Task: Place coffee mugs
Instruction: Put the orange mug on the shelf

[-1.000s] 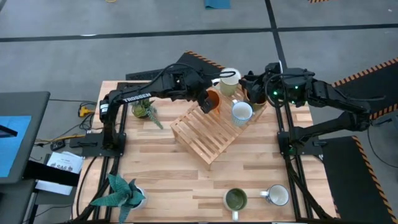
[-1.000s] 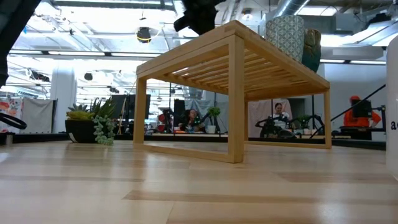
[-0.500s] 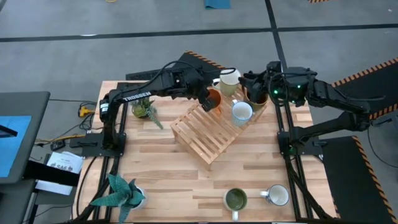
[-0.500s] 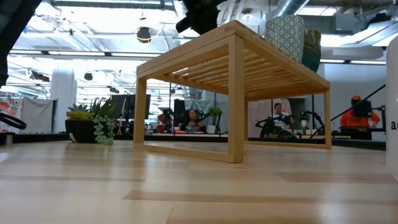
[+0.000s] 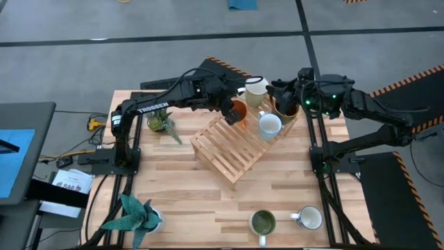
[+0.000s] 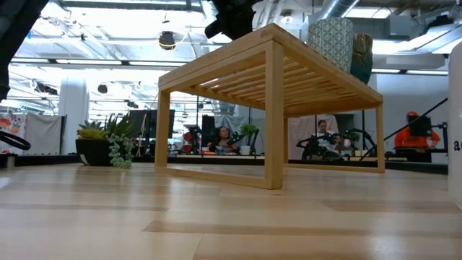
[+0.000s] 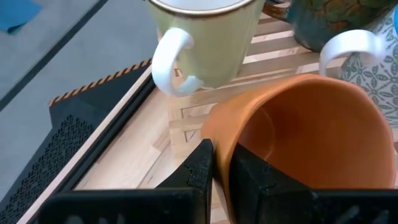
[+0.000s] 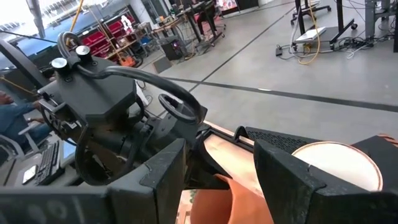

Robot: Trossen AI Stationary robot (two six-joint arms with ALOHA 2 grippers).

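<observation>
A slatted wooden rack (image 5: 232, 149) stands at the table's far middle. On its far end stand a cream-white mug (image 5: 255, 89), a pale patterned mug (image 5: 269, 126) and a dark brown mug (image 5: 287, 109). My left gripper (image 5: 231, 114) is over the rack's far left corner, shut on the orange mug (image 5: 238, 110). My right gripper (image 5: 277, 94) hovers open above the rack's far right end, close over the dark brown mug, holding nothing. A mug with a green inside (image 5: 262, 223) and a white mug (image 5: 309, 218) stand on the table near its front edge. My left gripper holds the orange mug by its rim (image 7: 219, 146), with one finger (image 7: 198, 169) outside the wall and the other (image 7: 256, 177) inside the hollow. The fingers slant down from the table's left side. The mug is tilted, its mouth toward the wrist. I cannot tell whether its base rests on the rack.
A small potted plant (image 5: 161, 123) stands left of the rack, and a spiky one (image 5: 135, 214) sits at the near left corner. Bare tabletop (image 5: 187, 194) lies between the rack and the two near mugs. People sit in the room beyond the table (image 6: 321, 133).
</observation>
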